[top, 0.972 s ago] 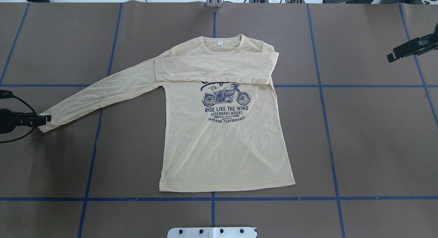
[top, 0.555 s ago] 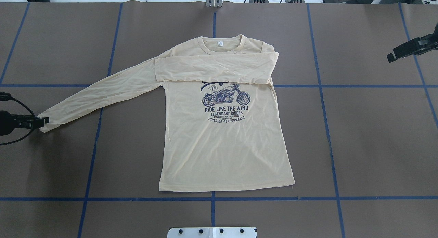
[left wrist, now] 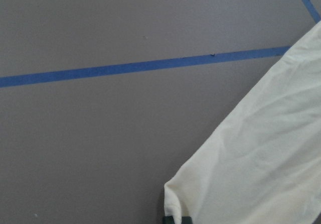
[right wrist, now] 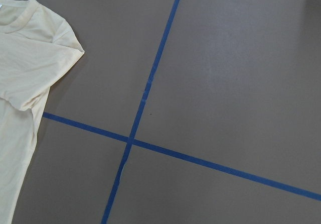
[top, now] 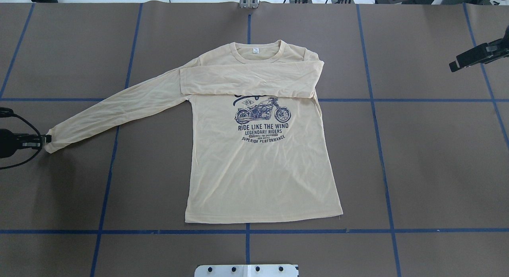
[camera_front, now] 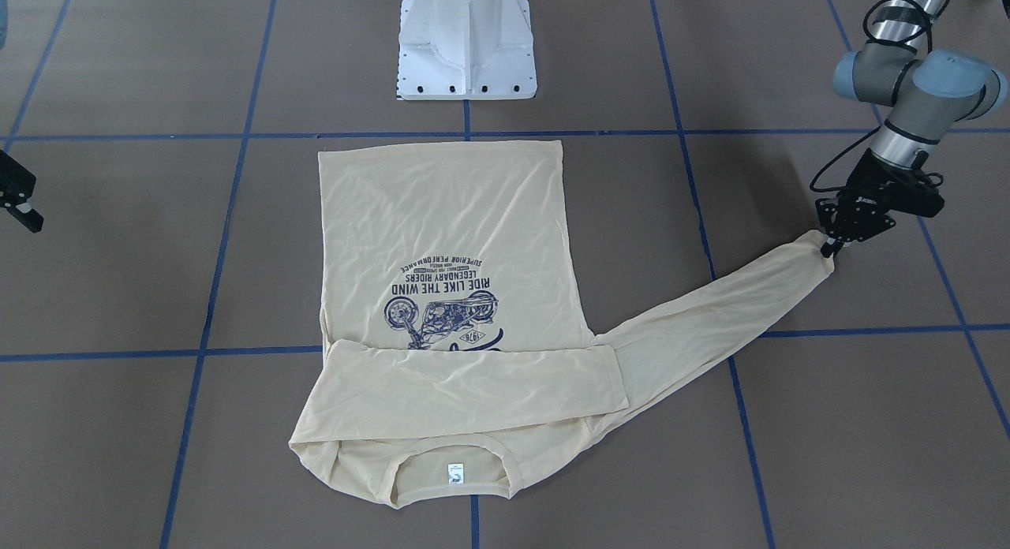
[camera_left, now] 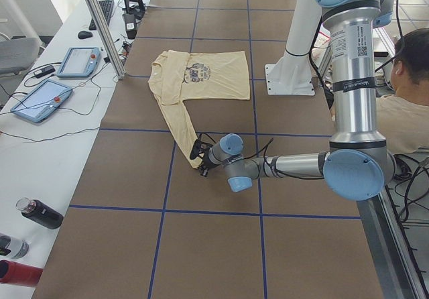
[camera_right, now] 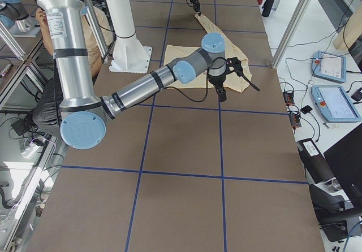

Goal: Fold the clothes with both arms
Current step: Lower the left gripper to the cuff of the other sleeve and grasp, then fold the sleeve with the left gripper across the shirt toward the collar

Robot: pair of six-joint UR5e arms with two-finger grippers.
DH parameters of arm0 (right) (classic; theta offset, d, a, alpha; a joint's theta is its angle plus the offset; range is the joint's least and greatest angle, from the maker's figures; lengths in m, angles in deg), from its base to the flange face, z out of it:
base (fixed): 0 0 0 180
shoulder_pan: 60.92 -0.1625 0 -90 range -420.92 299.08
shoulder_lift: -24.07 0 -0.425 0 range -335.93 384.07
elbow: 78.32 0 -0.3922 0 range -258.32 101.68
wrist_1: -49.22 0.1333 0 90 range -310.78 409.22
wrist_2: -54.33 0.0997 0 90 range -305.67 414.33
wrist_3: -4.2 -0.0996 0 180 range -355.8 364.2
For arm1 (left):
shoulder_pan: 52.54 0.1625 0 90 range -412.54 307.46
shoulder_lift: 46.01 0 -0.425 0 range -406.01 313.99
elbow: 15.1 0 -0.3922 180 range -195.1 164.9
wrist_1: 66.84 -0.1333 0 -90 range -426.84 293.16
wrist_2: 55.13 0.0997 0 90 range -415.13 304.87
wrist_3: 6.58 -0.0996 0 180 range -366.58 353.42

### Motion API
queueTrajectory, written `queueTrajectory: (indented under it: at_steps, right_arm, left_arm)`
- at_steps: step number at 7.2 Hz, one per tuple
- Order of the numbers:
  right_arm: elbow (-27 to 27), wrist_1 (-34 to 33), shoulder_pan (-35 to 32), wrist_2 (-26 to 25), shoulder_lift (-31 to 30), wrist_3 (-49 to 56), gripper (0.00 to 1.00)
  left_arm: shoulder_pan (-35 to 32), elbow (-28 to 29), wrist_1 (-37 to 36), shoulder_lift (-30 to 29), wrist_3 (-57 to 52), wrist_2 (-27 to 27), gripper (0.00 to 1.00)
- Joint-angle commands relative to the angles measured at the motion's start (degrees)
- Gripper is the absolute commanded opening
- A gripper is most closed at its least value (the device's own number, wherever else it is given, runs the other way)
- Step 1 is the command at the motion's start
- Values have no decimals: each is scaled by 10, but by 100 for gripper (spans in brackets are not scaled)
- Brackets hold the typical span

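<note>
The pale cream-yellow shirt (top: 258, 169) lies flat on the table with its navy motorcycle print up. One sleeve (top: 246, 82) is folded across the chest. The other sleeve (top: 119, 110) stretches out to the view's left. My left gripper (top: 47, 139) is low at the end of that sleeve, shut on the cuff (camera_front: 817, 253). In the left wrist view the cuff corner (left wrist: 185, 189) sits right at a dark fingertip (left wrist: 175, 219). My right gripper (top: 455, 66) hangs open and empty well off to the right, clear of the shirt (right wrist: 25, 73).
Brown table covering (top: 417, 157) with blue tape lines (top: 373, 100) surrounds the shirt. The white robot base (camera_front: 467, 40) stands near the hem. A person (camera_left: 409, 84) sits beside the table, and tablets (camera_left: 40, 98) and bottles (camera_left: 40, 213) lie on the side bench.
My left gripper has closed and now pinches the very end of the cuff, which is slightly bunched. The right arm has not moved.
</note>
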Motion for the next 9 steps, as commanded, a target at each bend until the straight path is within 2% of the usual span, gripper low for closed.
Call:
queueTrajectory:
  at_steps: [1, 2, 3, 4, 5, 6, 7, 9]
  right_arm:
    - [0, 0, 0, 0, 0, -2, 100]
    - [0, 0, 0, 0, 0, -3, 100]
    - [0, 0, 0, 0, 0, -4, 100]
    - [0, 0, 0, 0, 0, -4, 100]
    - [0, 0, 0, 0, 0, -5, 100]
    - [0, 0, 0, 0, -1, -5, 100]
    - [-1, 0, 0, 0, -1, -5, 100]
    - [-2, 3, 0, 0, -2, -5, 100]
  left_arm:
    - [-7, -28, -7, 5, -2, -14, 0]
    - [-10, -61, -22, 15, -2, -44, 0]
    - [-26, -111, -85, 10, -2, -51, 0]
    - [-27, -187, -202, -7, -2, -51, 0]
    - [-28, -253, -334, -61, -1, -51, 0]
    - [-26, -291, -463, -142, 6, -51, 0]
    - [-24, -294, -566, -238, 10, -53, 0]
    - [5, -252, -690, -411, 85, -62, 0]
